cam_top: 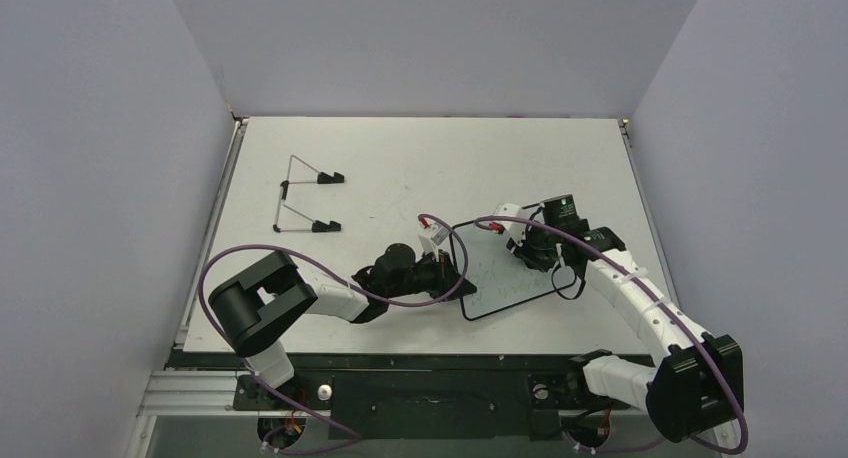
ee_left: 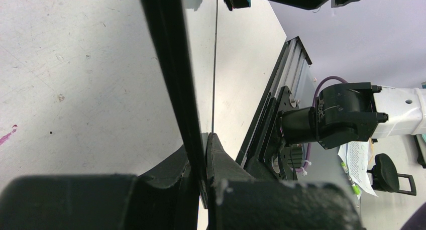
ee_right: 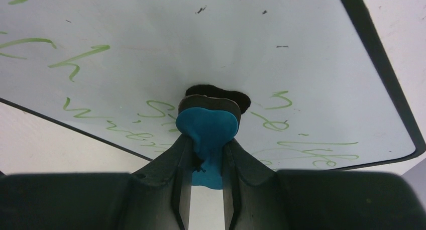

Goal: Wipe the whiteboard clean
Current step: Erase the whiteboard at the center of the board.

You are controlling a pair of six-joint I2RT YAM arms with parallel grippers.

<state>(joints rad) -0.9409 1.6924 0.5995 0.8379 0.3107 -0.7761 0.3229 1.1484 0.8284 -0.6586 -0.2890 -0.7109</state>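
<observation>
The whiteboard (cam_top: 503, 278) is pinched by the left gripper (ee_left: 201, 144); the eraser (ee_right: 207, 125) is clamped in the right gripper (ee_right: 206, 142); if pressed hard, the seemingly raised board could be twisted loose.

R gripper (ee_right: 207, 145) w/ eraser (ee_right: 207, 123) on whiteboard (ee_right: 201, 39)

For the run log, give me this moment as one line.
left hand: shut on whiteboard rim | right hand: shut on blue eraser, pressed against board face | green writing: not yet erased
</observation>
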